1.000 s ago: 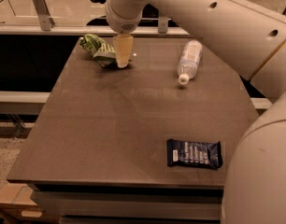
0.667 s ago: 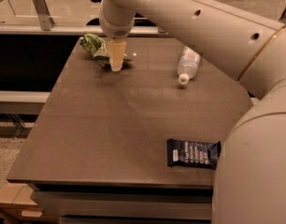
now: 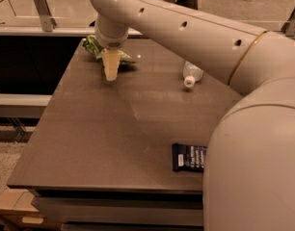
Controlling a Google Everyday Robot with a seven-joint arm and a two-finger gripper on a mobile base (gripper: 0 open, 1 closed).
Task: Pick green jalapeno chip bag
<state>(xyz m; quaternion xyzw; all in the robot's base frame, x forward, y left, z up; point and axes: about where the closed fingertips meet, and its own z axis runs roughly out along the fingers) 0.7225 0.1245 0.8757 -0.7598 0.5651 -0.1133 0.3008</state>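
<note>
The green jalapeno chip bag [image 3: 94,45] lies crumpled at the far left corner of the brown table [image 3: 99,138]. My gripper [image 3: 110,72] hangs from the big white arm [image 3: 186,28] and points down. It stands right in front of the bag and hides the bag's middle. A bit of green shows on each side of it. I cannot tell whether it touches the bag.
A clear plastic bottle [image 3: 191,74] lies at the far right, partly hidden by the arm. A flat dark blue packet [image 3: 188,157] lies near the front right edge. The arm's bulk fills the right side. A ledge with metal brackets [image 3: 41,4] runs behind the table.
The gripper has moved left and a little toward the front, now covering more of the bag. The arm now hides more of the bottle. The bag, bottle and packet have not moved.
</note>
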